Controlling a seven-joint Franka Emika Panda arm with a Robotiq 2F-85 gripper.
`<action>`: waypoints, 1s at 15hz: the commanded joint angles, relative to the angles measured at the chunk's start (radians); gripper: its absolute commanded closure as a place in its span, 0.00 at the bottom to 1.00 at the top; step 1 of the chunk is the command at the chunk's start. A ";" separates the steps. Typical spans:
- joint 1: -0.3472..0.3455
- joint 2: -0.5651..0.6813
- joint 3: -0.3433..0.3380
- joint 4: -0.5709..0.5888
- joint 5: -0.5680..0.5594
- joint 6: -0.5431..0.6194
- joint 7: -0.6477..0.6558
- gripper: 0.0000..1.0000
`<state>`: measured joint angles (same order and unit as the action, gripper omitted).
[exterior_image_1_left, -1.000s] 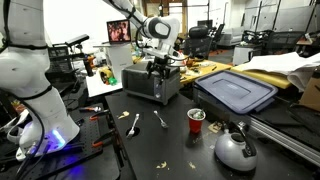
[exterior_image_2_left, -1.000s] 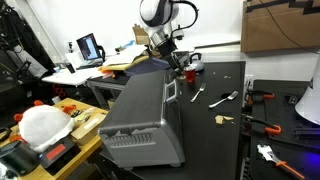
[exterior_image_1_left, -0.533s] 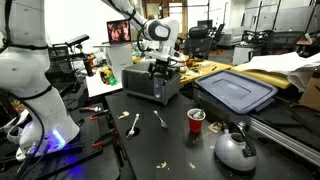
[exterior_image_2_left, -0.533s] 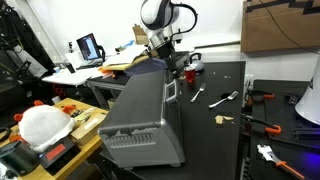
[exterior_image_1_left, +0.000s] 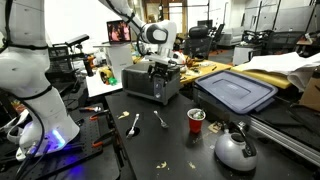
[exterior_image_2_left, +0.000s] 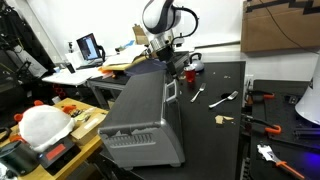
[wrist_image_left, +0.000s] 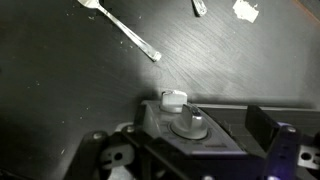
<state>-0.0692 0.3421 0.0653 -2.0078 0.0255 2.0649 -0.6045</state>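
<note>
Shifting only slightly since the earlier frames, nudging the gripper (exterior_image_1_left: 160, 66) a touch along the top of the grey toaster (exterior_image_1_left: 148, 86) and otherwise hanging just above its end, not touching. Keeping the jaws spread as wide as they go, gripping nothing. Looking straight down in the wrist view onto the toaster's end face, with a round knob (wrist_image_left: 190, 125) and a small white lever tab (wrist_image_left: 174, 99) sitting just beside each other. Standing the toaster near the back of the black table (exterior_image_1_left: 170, 145), long side running away from the camera in an exterior view (exterior_image_2_left: 140, 110). Judging the body to be heavy, rigid and smooth-walled sheet metal, likely too broad for the jaws and prone to sliding rather than lifting. Judging the tab and the knob to be the only parts small enough to pinch, the tab probably plastic, sprung and easy to slip off, so squaring the fingers on its two flat sides. Leaving open tabletop in front of the toaster, with a spoon (exterior_image_1_left: 134, 124) and a fork (exterior_image_1_left: 160, 119) lying near, a red cup (exterior_image_1_left: 196, 121) and a kettle (exterior_image_1_left: 235, 148) further off, and a blue bin lid (exterior_image_1_left: 236, 90) well apart to the side. Crowding the far side with desk clutter.
</note>
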 joint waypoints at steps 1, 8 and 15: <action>-0.009 -0.021 0.005 -0.032 0.002 0.025 -0.041 0.00; -0.006 -0.022 0.006 -0.040 0.005 0.061 -0.059 0.57; 0.006 -0.037 -0.005 -0.062 -0.025 0.118 -0.016 0.95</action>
<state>-0.0709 0.3367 0.0637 -2.0251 0.0224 2.1154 -0.6412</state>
